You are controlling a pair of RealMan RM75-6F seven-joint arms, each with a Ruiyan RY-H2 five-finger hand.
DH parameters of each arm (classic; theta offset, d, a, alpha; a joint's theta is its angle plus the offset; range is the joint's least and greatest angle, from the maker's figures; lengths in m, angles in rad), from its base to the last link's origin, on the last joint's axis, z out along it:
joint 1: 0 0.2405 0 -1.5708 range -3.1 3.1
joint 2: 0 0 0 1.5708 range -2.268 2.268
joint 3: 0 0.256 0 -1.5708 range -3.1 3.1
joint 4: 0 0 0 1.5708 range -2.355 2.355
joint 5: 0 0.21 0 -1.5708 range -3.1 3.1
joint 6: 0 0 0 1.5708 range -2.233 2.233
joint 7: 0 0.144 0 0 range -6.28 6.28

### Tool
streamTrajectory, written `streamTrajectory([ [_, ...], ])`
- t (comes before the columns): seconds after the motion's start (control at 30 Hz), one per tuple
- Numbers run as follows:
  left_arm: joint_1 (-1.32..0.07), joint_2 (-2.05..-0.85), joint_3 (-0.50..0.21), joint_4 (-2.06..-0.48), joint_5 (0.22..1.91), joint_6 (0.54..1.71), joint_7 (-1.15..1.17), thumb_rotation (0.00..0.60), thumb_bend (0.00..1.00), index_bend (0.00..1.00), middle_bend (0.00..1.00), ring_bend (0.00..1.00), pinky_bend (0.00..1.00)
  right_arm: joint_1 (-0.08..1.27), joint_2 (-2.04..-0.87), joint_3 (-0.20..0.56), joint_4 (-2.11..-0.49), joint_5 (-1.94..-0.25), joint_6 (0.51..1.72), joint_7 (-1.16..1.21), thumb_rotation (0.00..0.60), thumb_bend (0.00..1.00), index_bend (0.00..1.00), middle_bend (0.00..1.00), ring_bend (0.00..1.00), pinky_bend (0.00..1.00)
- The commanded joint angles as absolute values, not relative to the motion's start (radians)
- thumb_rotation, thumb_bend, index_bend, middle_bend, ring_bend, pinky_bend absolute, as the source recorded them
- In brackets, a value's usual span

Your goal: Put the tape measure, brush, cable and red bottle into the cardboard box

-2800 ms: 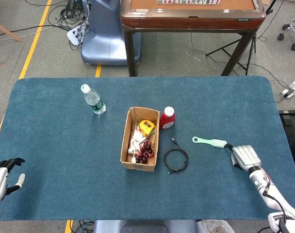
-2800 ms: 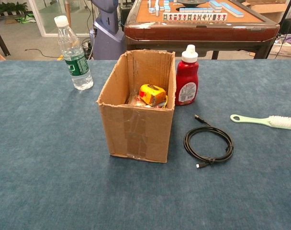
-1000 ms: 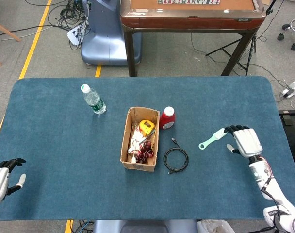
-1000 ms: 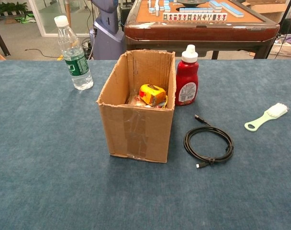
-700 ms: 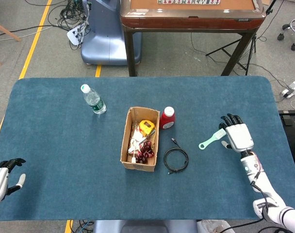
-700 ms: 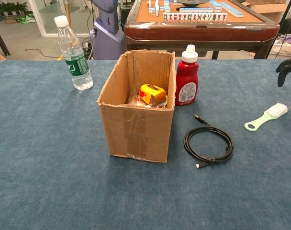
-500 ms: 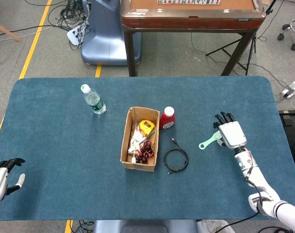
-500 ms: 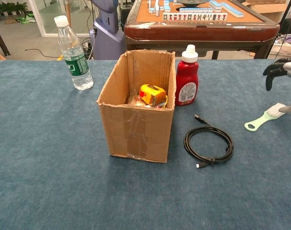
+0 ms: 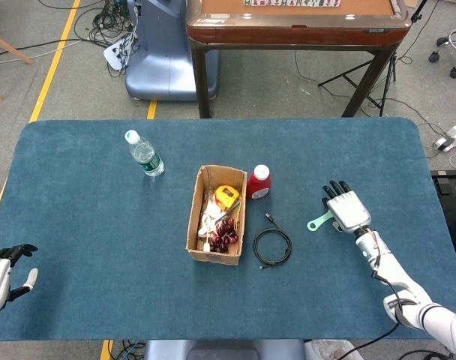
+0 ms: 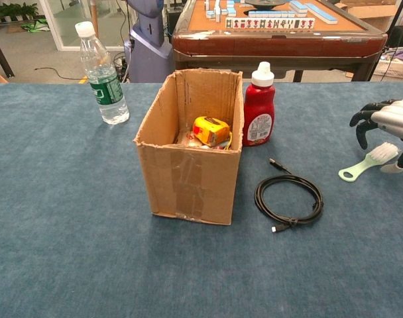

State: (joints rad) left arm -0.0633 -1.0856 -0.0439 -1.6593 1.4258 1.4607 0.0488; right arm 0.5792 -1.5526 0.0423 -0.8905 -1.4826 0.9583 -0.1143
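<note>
The cardboard box [image 9: 192, 219] [image 10: 188, 179] stands mid-table with the yellow tape measure [image 9: 226, 196] [image 10: 210, 130] inside among other items. Beside its right wall stands the red bottle [image 9: 259, 183] [image 10: 258, 106]. The black cable [image 9: 272, 246] [image 10: 289, 199] lies coiled in front of the bottle. The pale green brush [image 9: 319, 220] [image 10: 364, 163] lies at the right; my right hand [image 9: 345, 208] [image 10: 389, 126] hovers over its bristle end, fingers spread, holding nothing. My left hand [image 9: 4, 274] rests open at the table's near left corner.
A clear water bottle [image 9: 144, 154] [image 10: 101, 75] stands at the back left of the blue table [image 9: 100, 225]. A wooden mahjong table [image 9: 295, 26] and a blue machine base [image 9: 164, 52] stand beyond the far edge.
My right hand let the brush go after turning it and has moved left over the brush's bristle end. The left hand has not moved.
</note>
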Motion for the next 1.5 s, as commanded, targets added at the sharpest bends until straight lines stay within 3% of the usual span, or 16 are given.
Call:
streamTrajectory([
  [0.03, -0.064, -1.086, -0.043, -1.659, 1.426, 1.459, 0.051, 0.6, 0.35, 0.34, 0.41, 0.35, 0.55, 0.58, -1.556, 0.031, -0.869, -1.496, 0.964, -0.102, 0.6, 0.17, 0.47, 0.17, 0.08, 0.15],
  [0.33, -0.065, -1.088, -0.044, -1.658, 1.423, 1.457, 0.056, 0.6, 0.35, 0.34, 0.41, 0.35, 0.55, 0.596, -1.573, 0.015, -0.83, -1.513, 0.942, -0.061, 0.6, 0.26, 0.47, 0.17, 0.08, 0.15],
  [0.77, -0.063, -1.086, -0.045, -1.66, 1.424, 1.461, 0.052, 0.6, 0.35, 0.34, 0.41, 0.35, 0.55, 0.612, -1.579, 0.015, -0.845, -1.499, 0.907, -0.076, 0.6, 0.28, 0.47, 0.17, 0.08, 0.15],
  [0.9, -0.063, -1.086, -0.044, -1.66, 1.424, 1.461, 0.053, 0.6, 0.35, 0.34, 0.41, 0.35, 0.55, 0.613, -1.58, 0.019, -0.85, -1.489, 0.899, -0.083, 0.6, 0.33, 0.47, 0.17, 0.08, 0.15],
  [1.5, -0.062, -1.086, -0.045, -1.661, 1.424, 1.462, 0.053, 0.6, 0.35, 0.34, 0.41, 0.35, 0.55, 0.62, -1.574, 0.022, -0.873, -1.455, 0.856, -0.125, 0.6, 0.34, 0.47, 0.17, 0.08, 0.15],
])
